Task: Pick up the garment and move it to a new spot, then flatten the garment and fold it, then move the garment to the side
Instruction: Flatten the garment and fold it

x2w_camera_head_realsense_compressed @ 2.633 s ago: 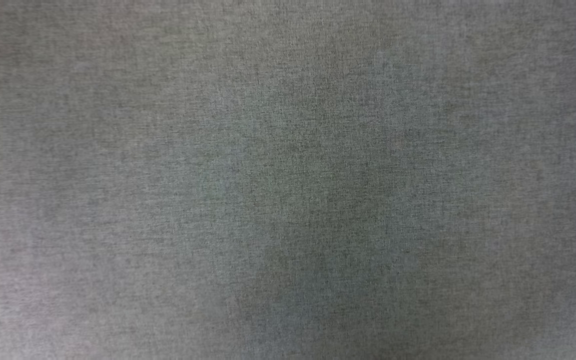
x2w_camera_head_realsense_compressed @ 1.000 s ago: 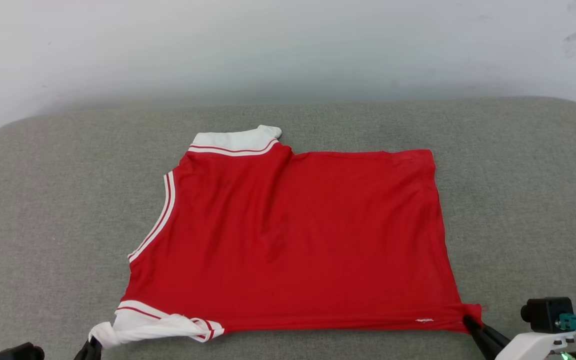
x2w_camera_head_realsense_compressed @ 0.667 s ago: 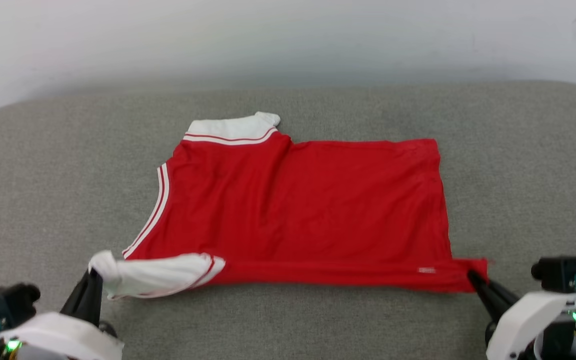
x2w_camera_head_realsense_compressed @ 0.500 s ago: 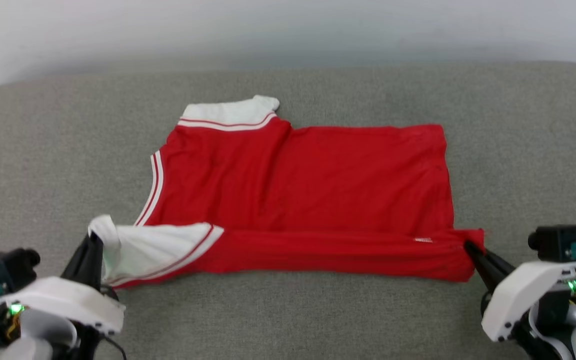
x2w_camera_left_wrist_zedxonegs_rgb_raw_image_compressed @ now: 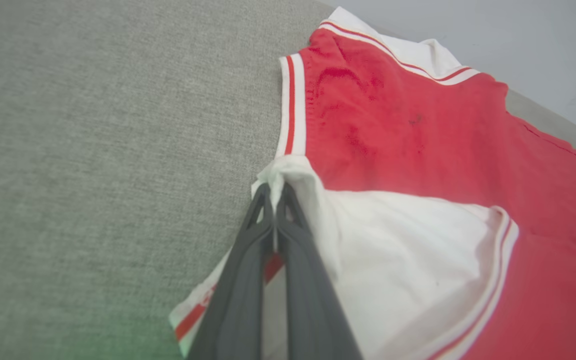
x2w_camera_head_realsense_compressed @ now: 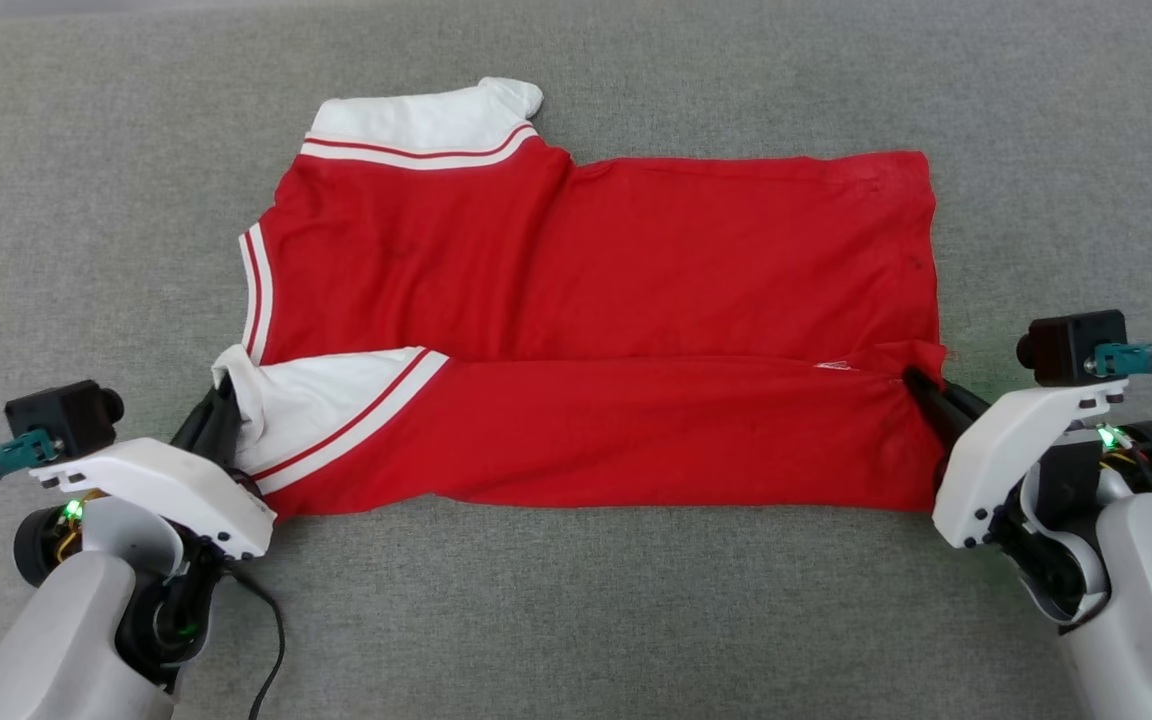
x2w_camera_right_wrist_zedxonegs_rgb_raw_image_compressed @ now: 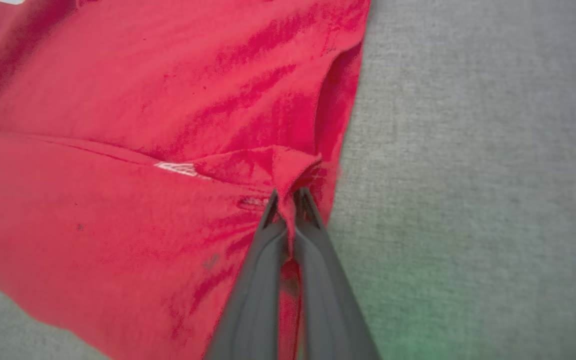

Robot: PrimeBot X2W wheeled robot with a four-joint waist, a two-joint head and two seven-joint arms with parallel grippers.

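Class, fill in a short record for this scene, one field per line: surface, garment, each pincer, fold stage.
Surface: grey woven fabric cushion
Garment: red jersey with white striped-trim sleeves, spread out, neckline toward the robot's left
Left pincer: shut on the white sleeve corner
Right pincer: shut on the red hem corner
Fold stage: near edge raised and drawn over the body, both corners held

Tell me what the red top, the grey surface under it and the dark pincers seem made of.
The garment looks like thin, soft knit, perhaps synthetic: it creases and drapes limply. The grey surface seems coarse woven upholstery cloth, matte and flecked. The left gripper and right gripper look like matte dark plastic, possibly rubbery.
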